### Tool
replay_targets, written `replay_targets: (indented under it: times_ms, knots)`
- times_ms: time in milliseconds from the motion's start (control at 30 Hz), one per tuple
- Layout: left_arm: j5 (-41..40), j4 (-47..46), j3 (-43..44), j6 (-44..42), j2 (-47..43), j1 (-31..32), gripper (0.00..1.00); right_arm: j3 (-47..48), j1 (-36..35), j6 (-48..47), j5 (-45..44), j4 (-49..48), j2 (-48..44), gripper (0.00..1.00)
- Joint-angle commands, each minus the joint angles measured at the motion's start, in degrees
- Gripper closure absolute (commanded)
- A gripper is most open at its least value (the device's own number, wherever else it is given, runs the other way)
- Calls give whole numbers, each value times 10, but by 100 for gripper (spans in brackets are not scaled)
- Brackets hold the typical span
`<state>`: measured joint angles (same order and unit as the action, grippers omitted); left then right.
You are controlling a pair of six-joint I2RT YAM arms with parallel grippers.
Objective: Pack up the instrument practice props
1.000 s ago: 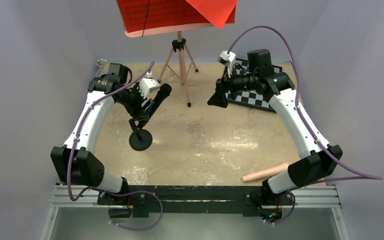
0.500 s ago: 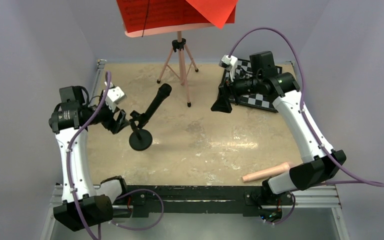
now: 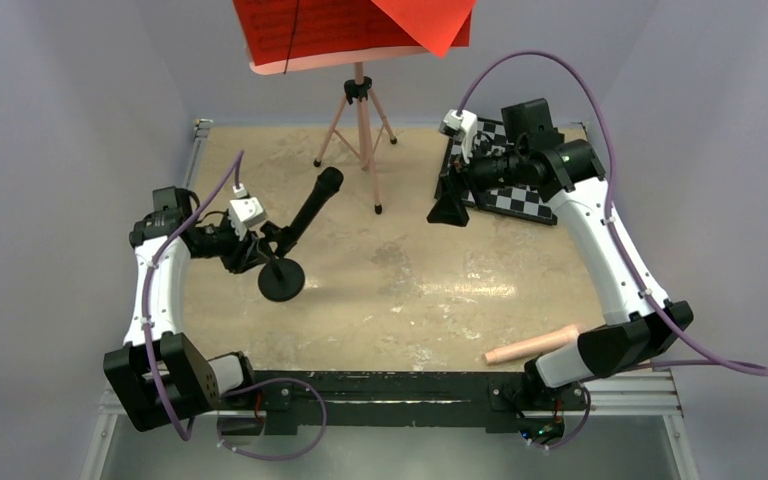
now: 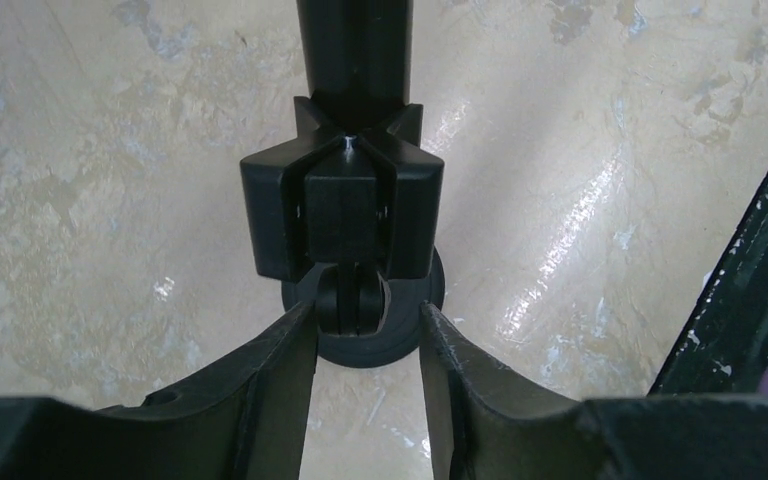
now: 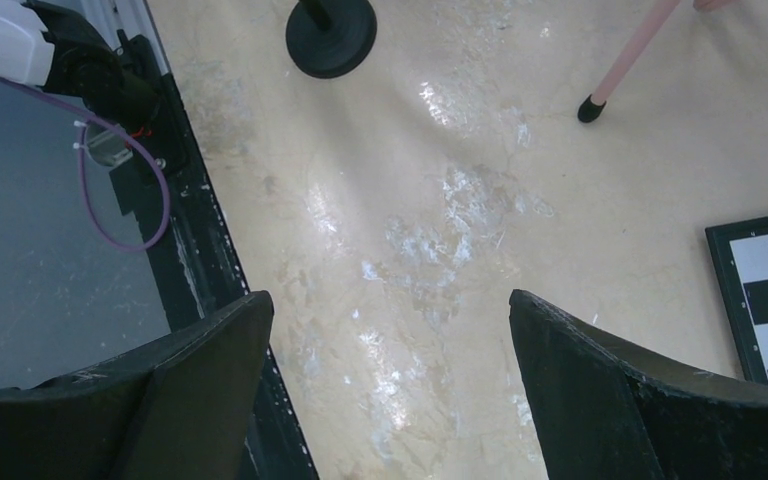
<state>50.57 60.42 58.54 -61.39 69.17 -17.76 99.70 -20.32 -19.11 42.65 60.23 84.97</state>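
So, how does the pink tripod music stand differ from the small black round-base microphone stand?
The pink tripod music stand rests on three thin legs; the small black microphone stand on one round base. The pink one carries red sheets; the black one holds a tilted black microphone. Both stand upright.

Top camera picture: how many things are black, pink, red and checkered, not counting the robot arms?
Black: 2, microphone and round-base mic stand
Pink: 2, tripod music stand and loose rod
Red: 1 bunch of sheet-music pages
Checkered: 1, chessboard
Total: 6
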Motion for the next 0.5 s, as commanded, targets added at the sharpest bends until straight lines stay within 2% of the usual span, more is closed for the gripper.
replay_targets:
  times_ms: [0,167,333,367,467]
  knots:
    - [48,-68,-25,-21,-5,19,56,-15,-2,-21,-20,17,-39,7]
    - [45,-117,-40,13,2,42,73,-26,-2,-15,-31,13,-52,7]
    - [52,-98,-45,-4,6,52,97,-31,-2,-22,-38,21,-59,7]
    - [58,-95,-46,-6,5,53,100,-32,-2,-23,-40,22,-61,7]
    - [79,-93,-48,2,-7,62,100,-37,-2,-28,-44,24,-63,6]
